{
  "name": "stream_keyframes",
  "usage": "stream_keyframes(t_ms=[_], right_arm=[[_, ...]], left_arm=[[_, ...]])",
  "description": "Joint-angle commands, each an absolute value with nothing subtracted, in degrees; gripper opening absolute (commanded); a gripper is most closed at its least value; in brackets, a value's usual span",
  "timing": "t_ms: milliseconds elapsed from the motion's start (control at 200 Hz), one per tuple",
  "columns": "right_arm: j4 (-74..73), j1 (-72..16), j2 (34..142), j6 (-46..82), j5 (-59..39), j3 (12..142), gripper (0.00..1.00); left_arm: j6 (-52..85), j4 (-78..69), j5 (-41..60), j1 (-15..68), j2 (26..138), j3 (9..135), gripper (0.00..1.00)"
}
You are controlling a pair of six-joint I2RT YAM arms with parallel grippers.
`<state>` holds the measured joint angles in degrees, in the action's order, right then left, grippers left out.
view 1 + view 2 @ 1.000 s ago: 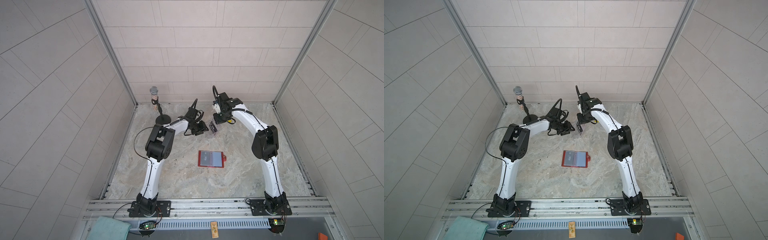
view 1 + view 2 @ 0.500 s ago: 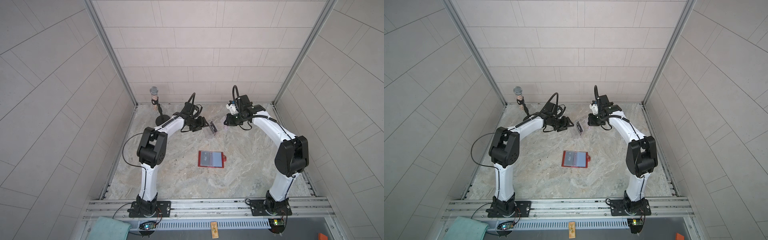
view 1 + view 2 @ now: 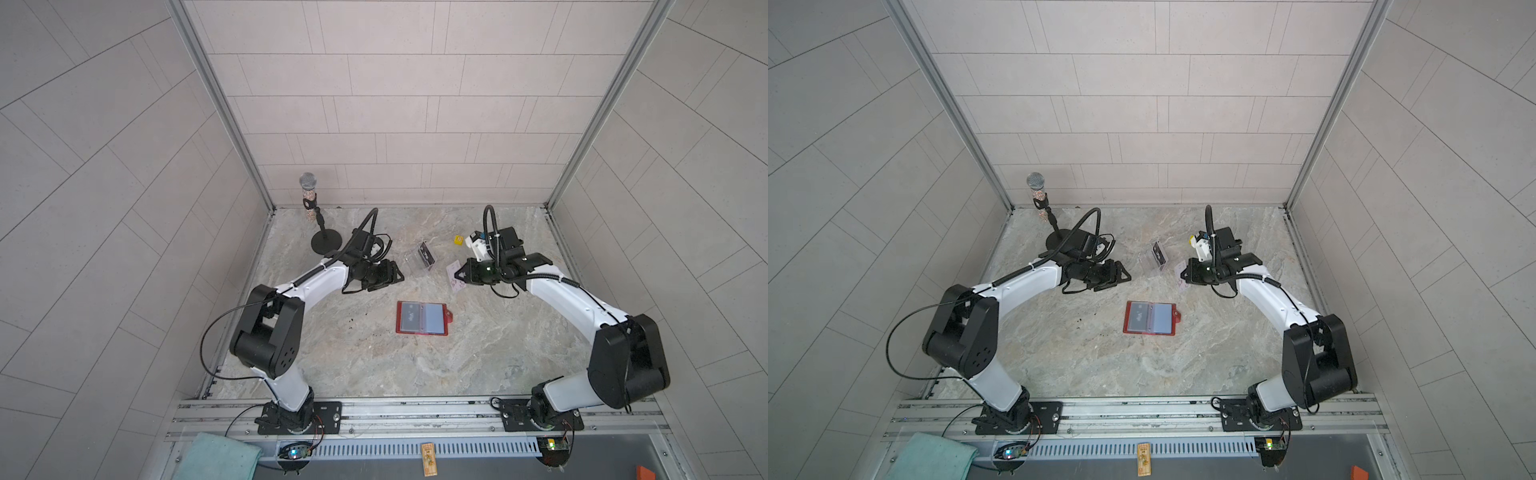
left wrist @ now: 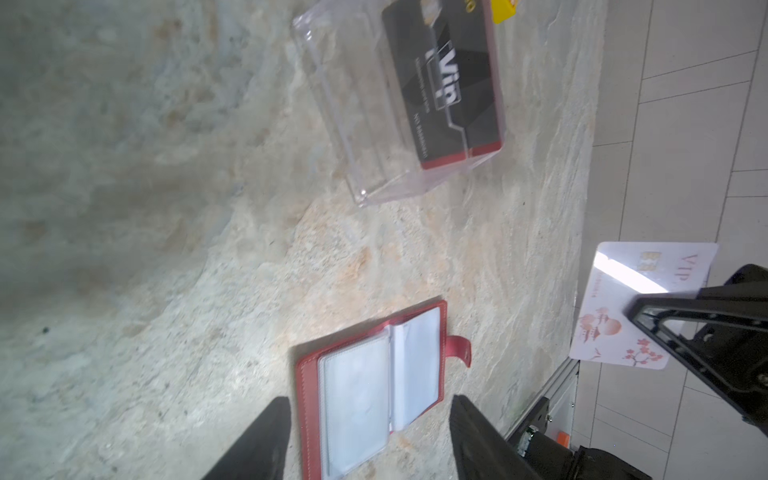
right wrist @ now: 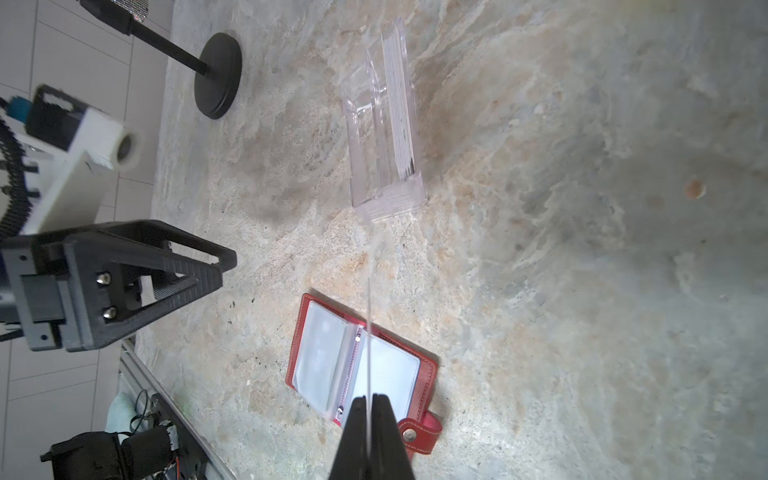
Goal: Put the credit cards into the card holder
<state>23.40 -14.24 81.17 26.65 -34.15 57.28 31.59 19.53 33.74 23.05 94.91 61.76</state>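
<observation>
Right fingers (image 5: 353, 440) pinch the pale pink "VIP" card (image 4: 615, 282), left fingers (image 4: 257, 449) gape empty, the red card holder (image 3: 422, 318) lies open on the surface (image 3: 353, 353), and a black "Vip" card (image 4: 444, 83) leans in the clear stand (image 4: 345, 124).

The open card holder (image 3: 422, 318) lies flat in the middle of the worktop (image 3: 365, 365) with bare stone all round it, widest from 4 through 8 o'clock toward the rail (image 3: 415, 409). At its 12 o'clock the clear stand (image 3: 423, 257) rises, with the left hand (image 3: 400, 276), jaws apart, at 11 o'clock and the right hand (image 3: 458, 275), pinching the pale pink card (image 3: 453, 279), at 1 o'clock, so only narrow gaps flank the stand. The microphone stand (image 3: 326, 241) blocks the far corner at 10 o'clock, and a small yellow cube (image 3: 458, 240) sits beyond the right hand.
</observation>
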Motion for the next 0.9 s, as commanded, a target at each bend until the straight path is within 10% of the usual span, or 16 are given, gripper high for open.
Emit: stream_keyframes(t_ms=[0,896], right_arm=[[16.0,-14.6,76.7,31.4,-35.7,52.5,0.0],[-11.8,-26.0,79.5,48.2,-34.6,31.8,0.0]], left_arm=[[30.8,16.7,31.4,23.9,90.5,57.7,0.66],[35.8,0.3,32.0,30.3,91.3,41.9,0.58]])
